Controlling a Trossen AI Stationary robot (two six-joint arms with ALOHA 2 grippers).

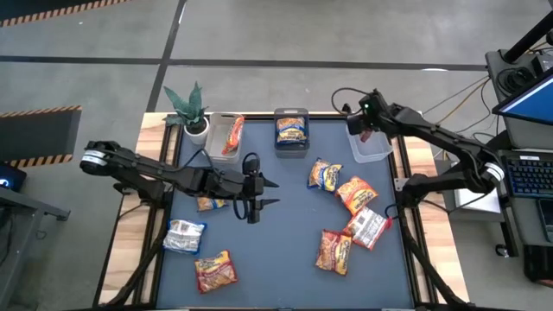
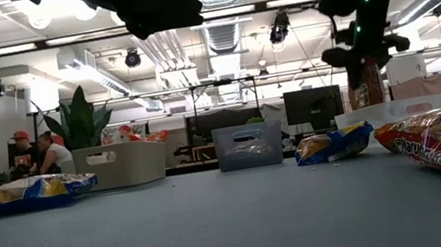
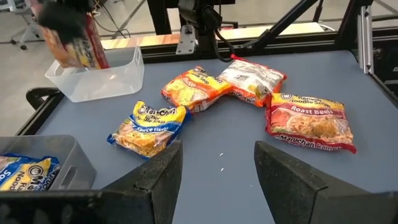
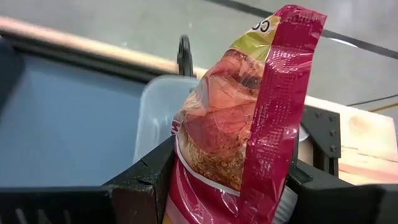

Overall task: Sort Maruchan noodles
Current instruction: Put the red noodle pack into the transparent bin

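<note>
My right gripper (image 1: 367, 131) is at the table's far right and is shut on a red noodle packet (image 4: 242, 137). It holds the packet over the clear bin (image 1: 373, 149) there. My left gripper (image 1: 266, 193) hovers open over the middle of the table with nothing between its fingers. Ahead of it lie a blue-yellow packet (image 3: 149, 127), an orange one (image 3: 196, 89), a silvery one (image 3: 252, 78) and a red one (image 3: 309, 121). More packets lie flat at the near left: a blue-yellow one (image 1: 210, 204), a silvery one (image 1: 184, 236) and a red one (image 1: 216, 270). My right gripper pinches the red packet between its two fingers, one on each side of the packet's near part (image 4: 186, 174). The fingers slant down toward the far edge. The packet juts past the fingertips with its sealed red edge (image 4: 280, 93) outermost. It is lifted clear above the clear bin (image 4: 158, 118).
Two more bins stand along the far edge: the left one (image 1: 226, 136) holds an orange packet and the middle one (image 1: 292, 130) a blue-yellow packet. A potted plant (image 1: 192, 111) stands at the far left corner. Bare mat lies between the two groups of packets.
</note>
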